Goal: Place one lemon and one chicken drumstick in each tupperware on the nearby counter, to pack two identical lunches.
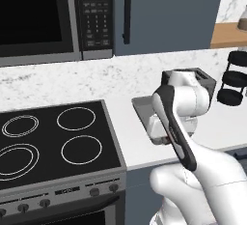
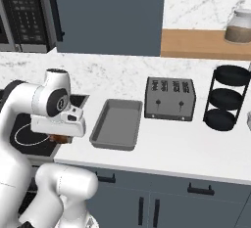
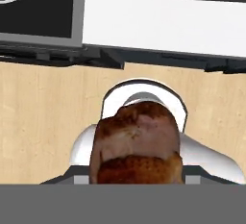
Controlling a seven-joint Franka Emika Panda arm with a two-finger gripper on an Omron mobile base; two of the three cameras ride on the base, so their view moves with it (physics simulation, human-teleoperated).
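Note:
A reddish-brown chicken drumstick (image 3: 137, 141) fills the lower middle of the hand view and hides the fingertips. My gripper (image 2: 60, 139) is shut on it, hanging over the floor, short of the counter's front edge beside the stovetop, and the brown meat shows just below the hand. An empty grey tupperware (image 2: 116, 124) lies on the white counter (image 2: 166, 146), a short way right of the gripper. A grey corner of the stovetop peeks out behind my arm. In the left base view my arm covers most of a tupperware (image 1: 141, 105). No lemon is in view.
A grey slotted toaster (image 2: 170, 98) stands right of the tray, then a black tiered rack (image 2: 226, 97). The black stovetop (image 1: 53, 137) lies to the left, under a microwave (image 1: 38, 16). A jar (image 2: 238, 26) sits on a wooden shelf. Wooden floor (image 3: 43, 112) lies below the hand.

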